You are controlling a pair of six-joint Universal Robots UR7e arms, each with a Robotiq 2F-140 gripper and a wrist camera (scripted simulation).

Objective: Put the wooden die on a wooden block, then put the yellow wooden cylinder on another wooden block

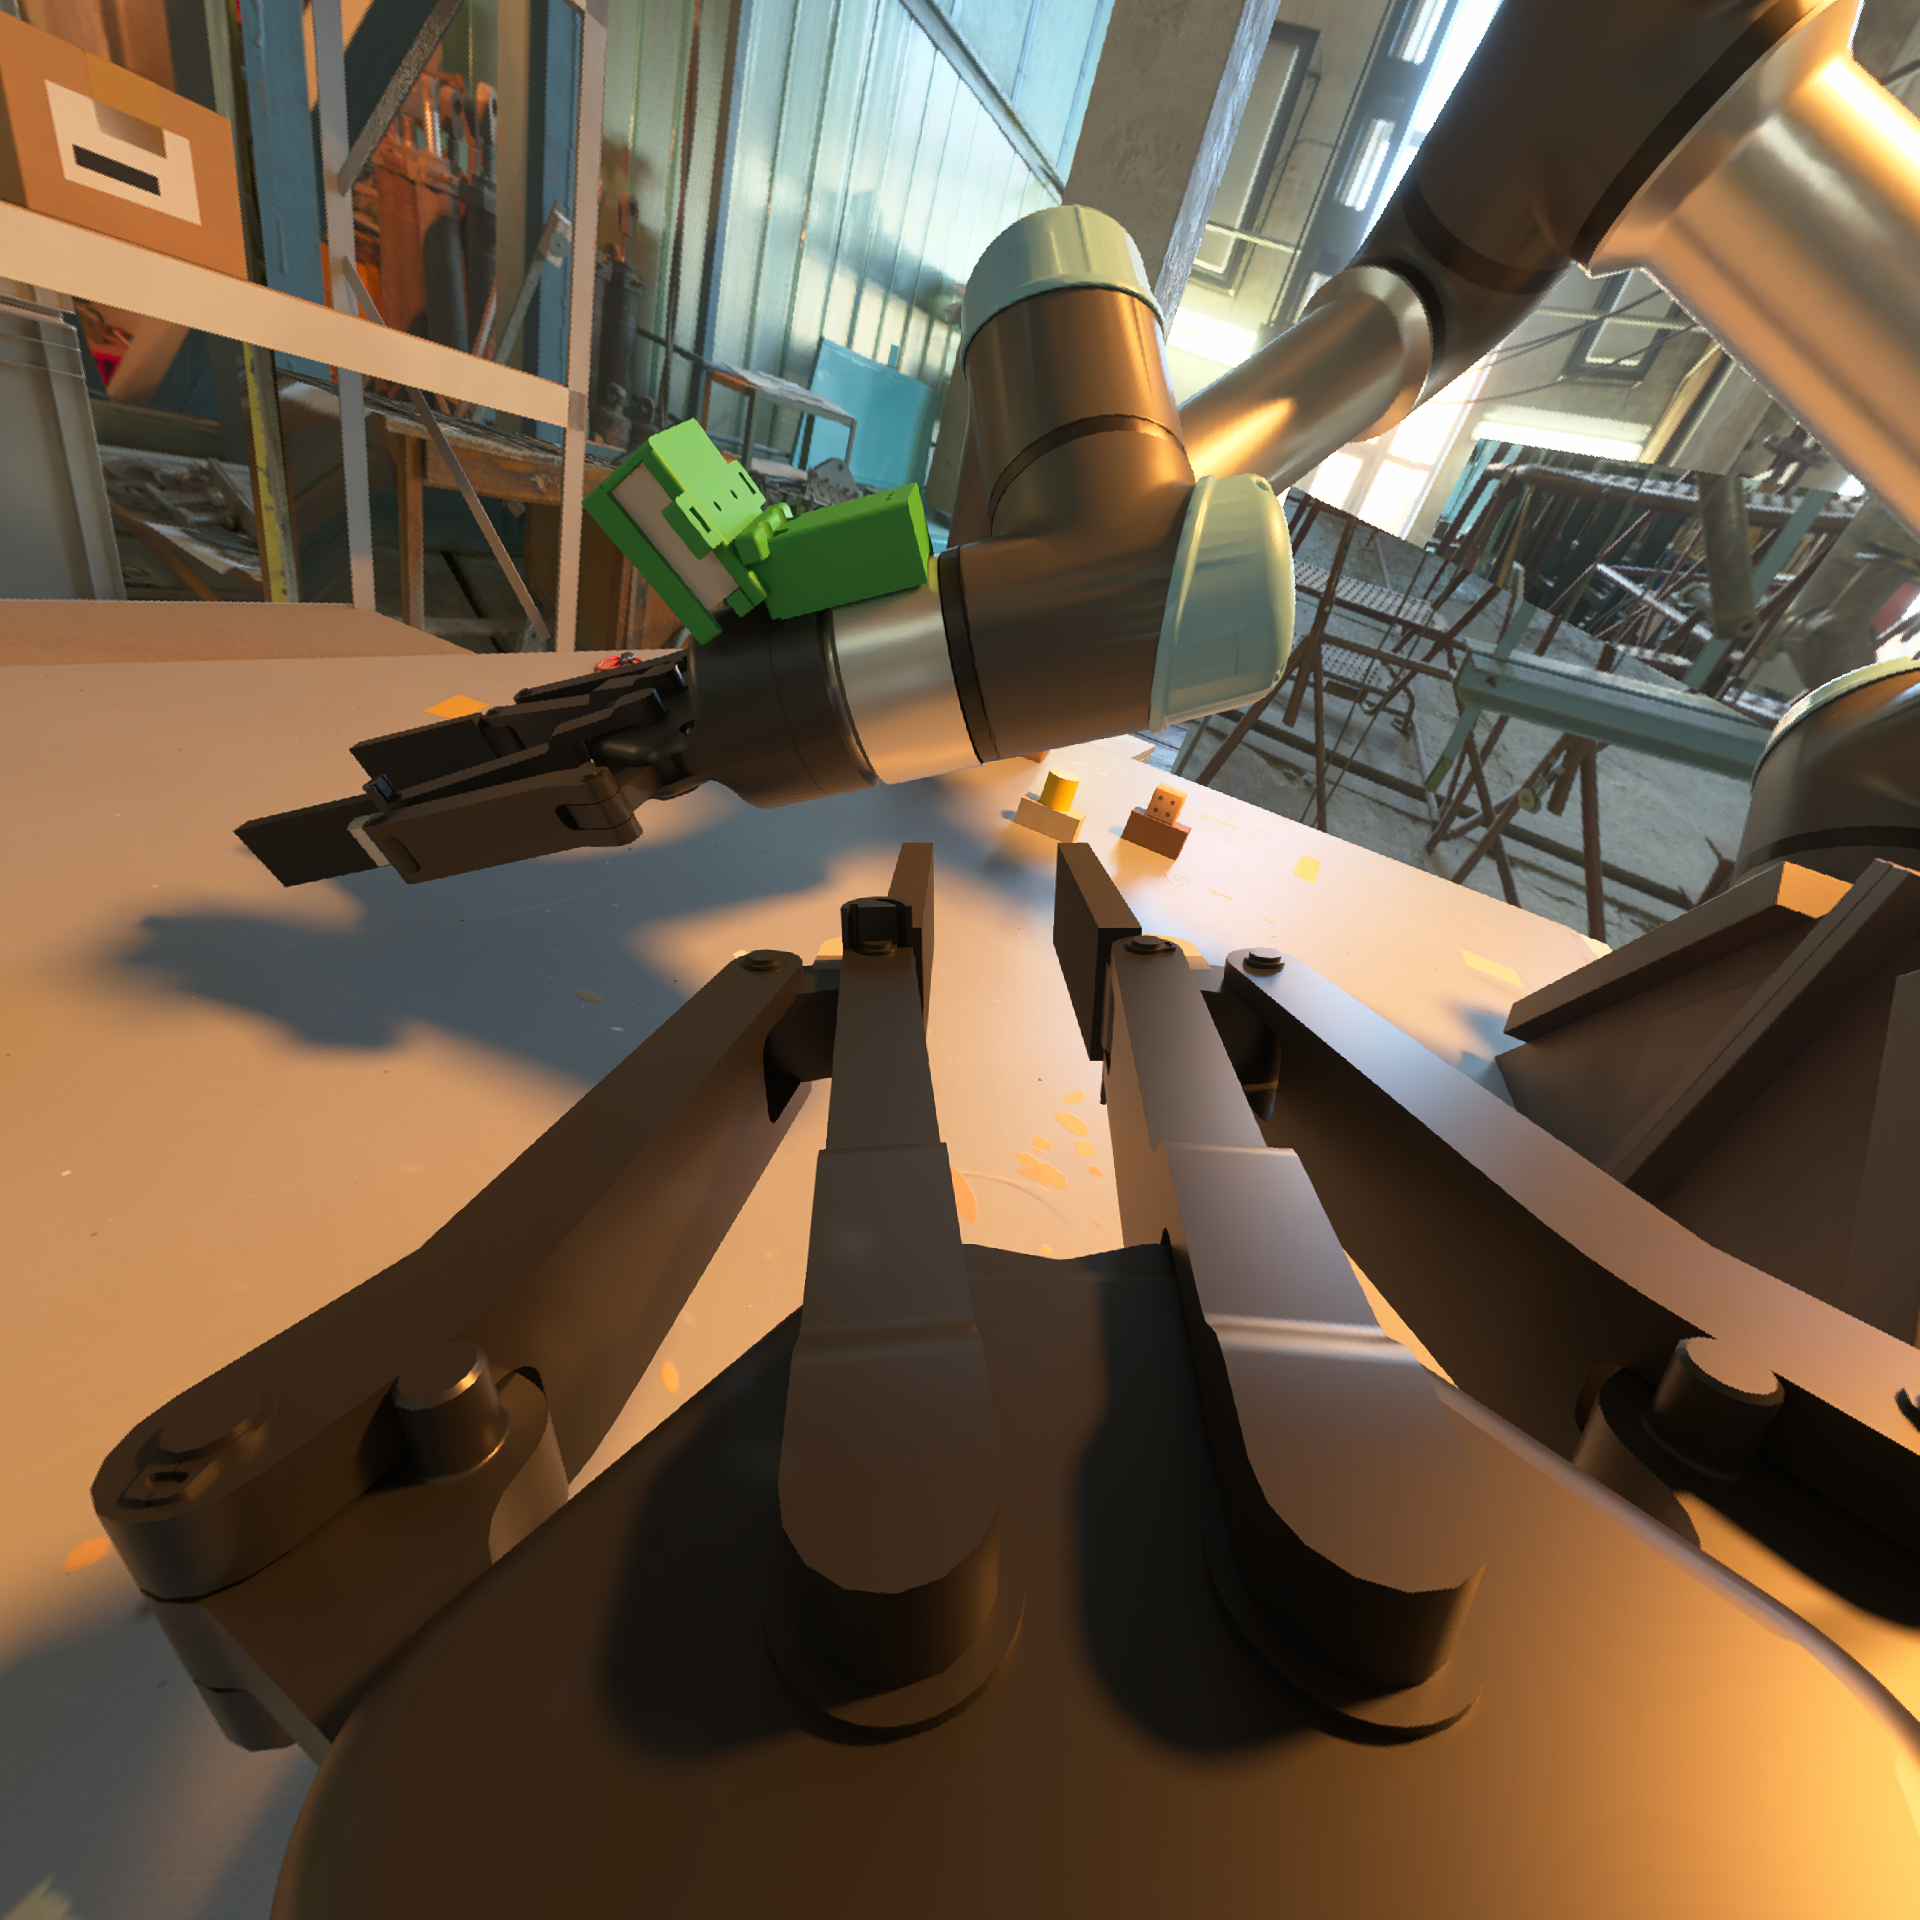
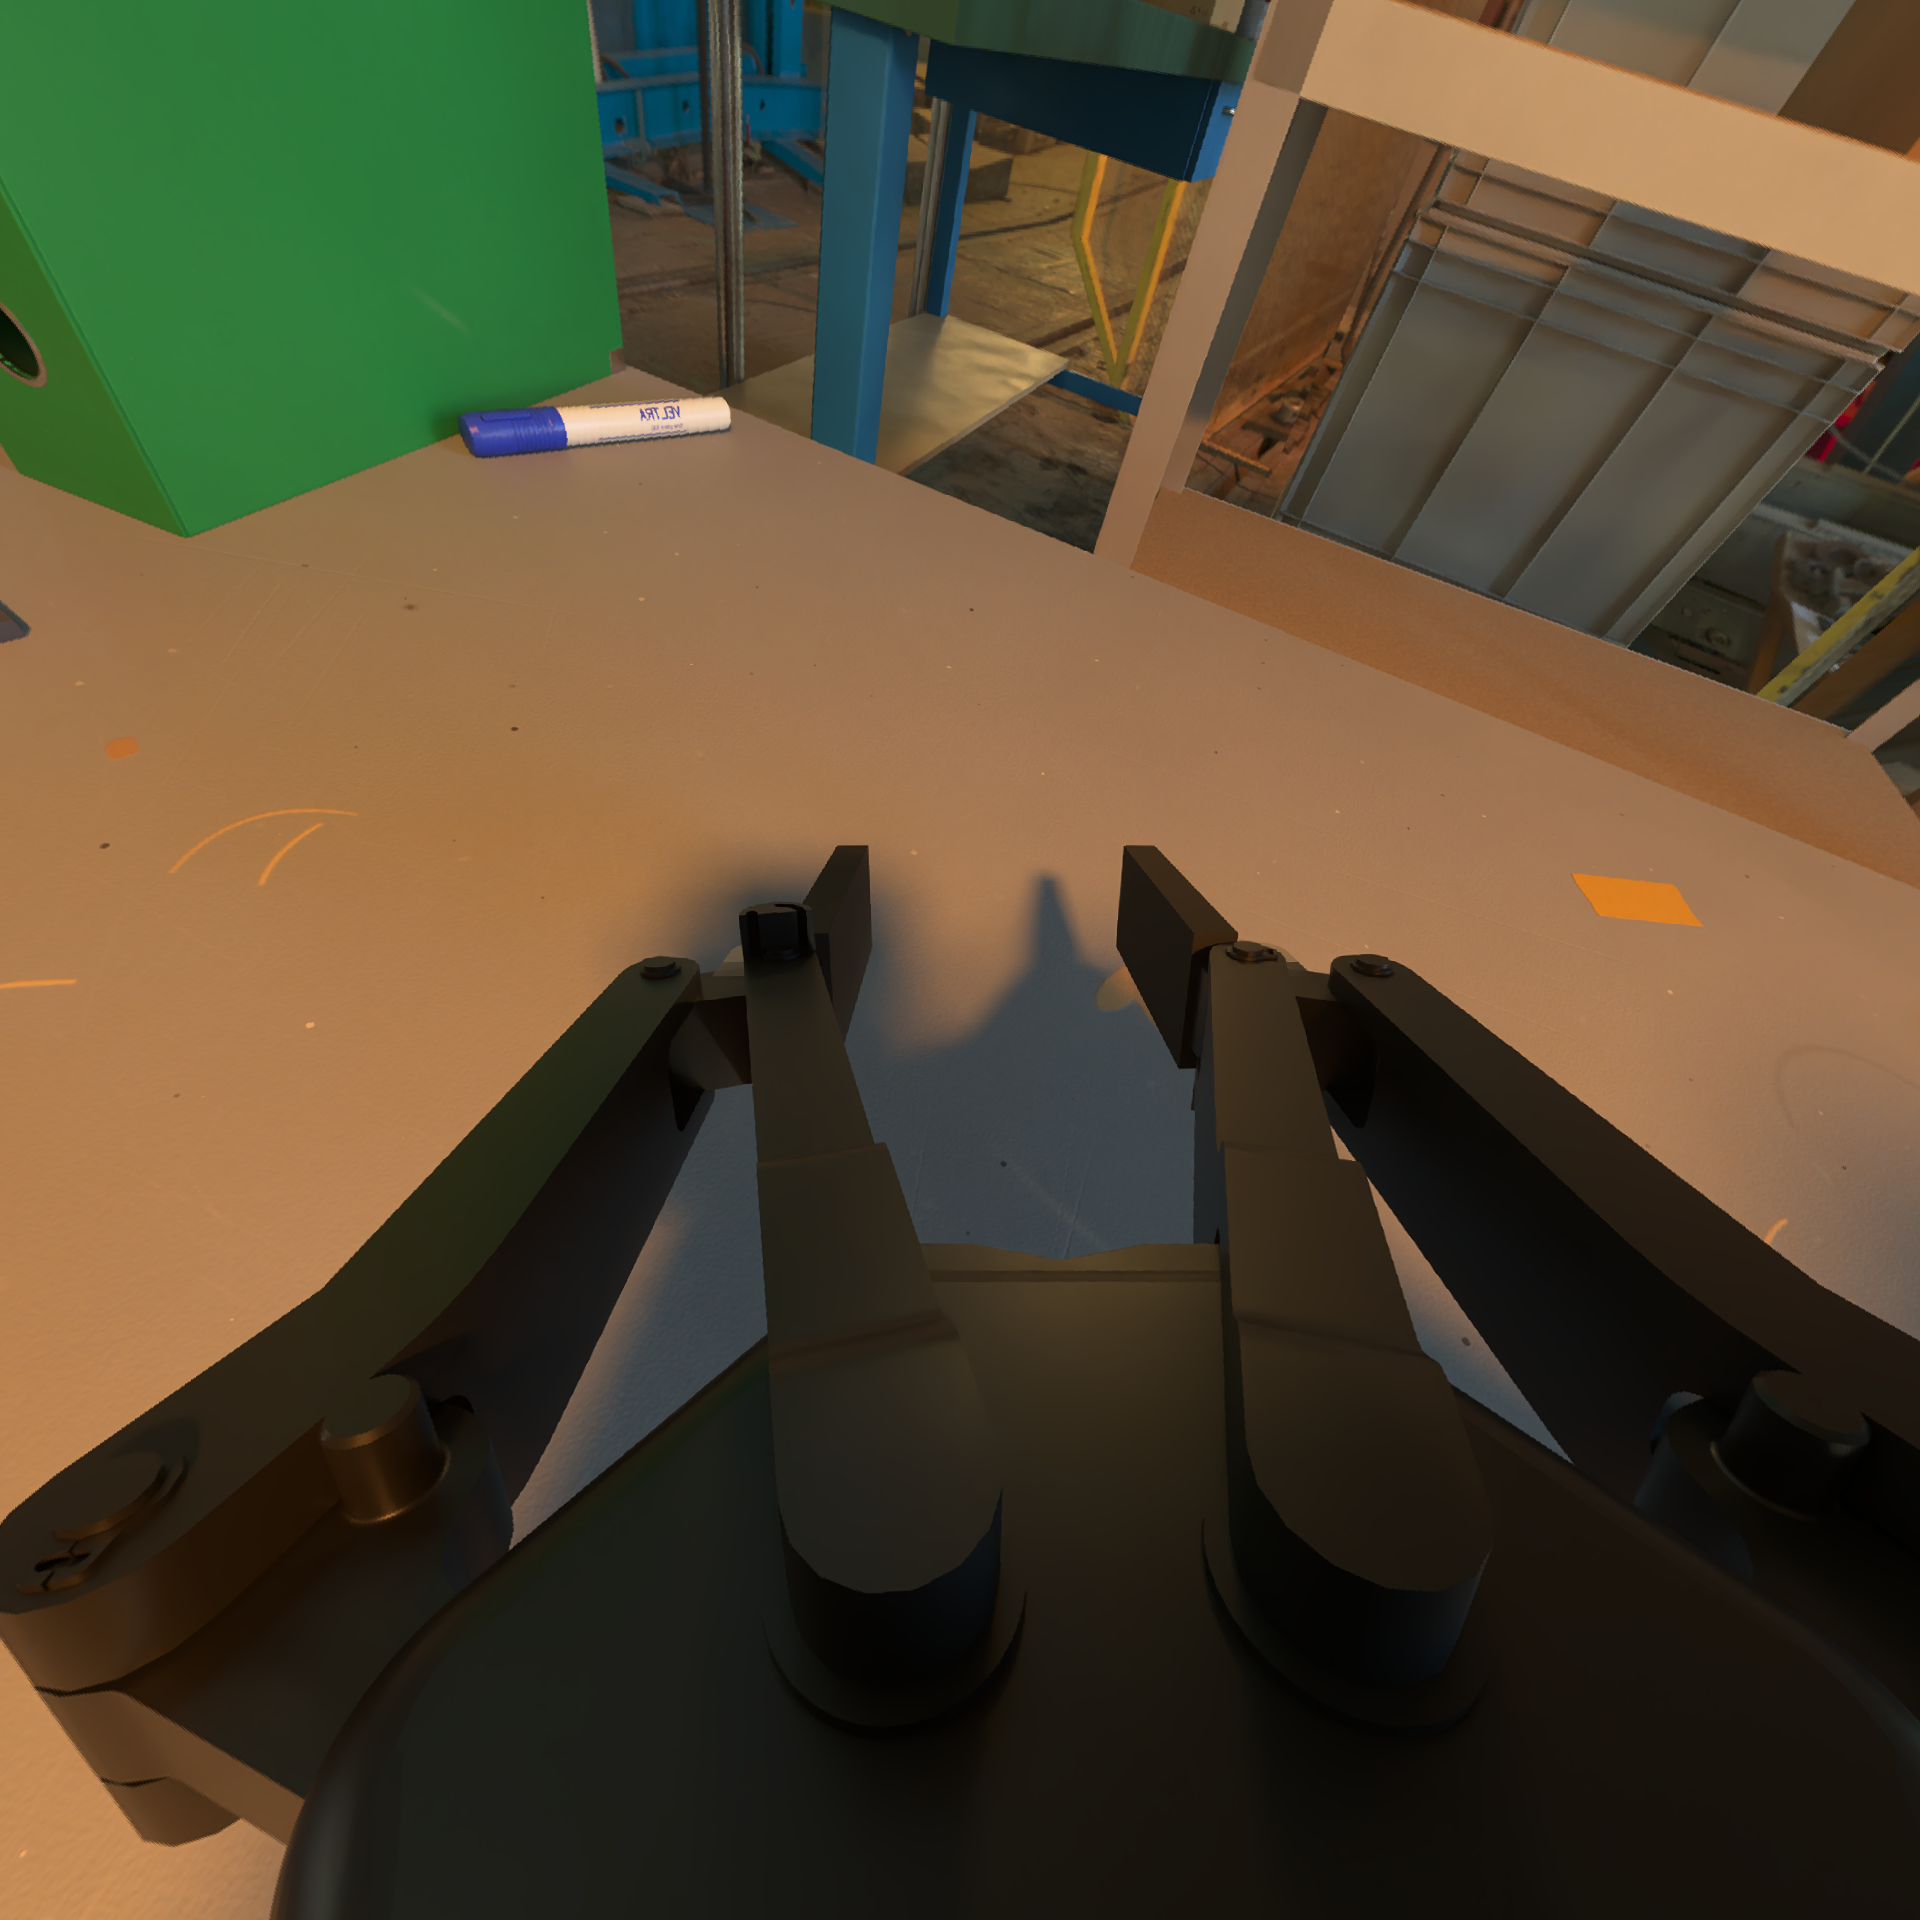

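In the left wrist view the yellow wooden cylinder stands upright on a pale wooden block far ahead on the table. Just right of it the wooden die sits on a dark brown wooden block. My left gripper is open and empty, low over the table, well short of both stacks. My right gripper is open and empty above bare table. It also shows in the left wrist view, off to the left and away from the blocks.
A green box stands at the far left of the table, with a blue-and-white marker lying beside it. A white shelf frame holding a grey crate stands at the table's far edge. The right arm's wrist hangs above the blocks.
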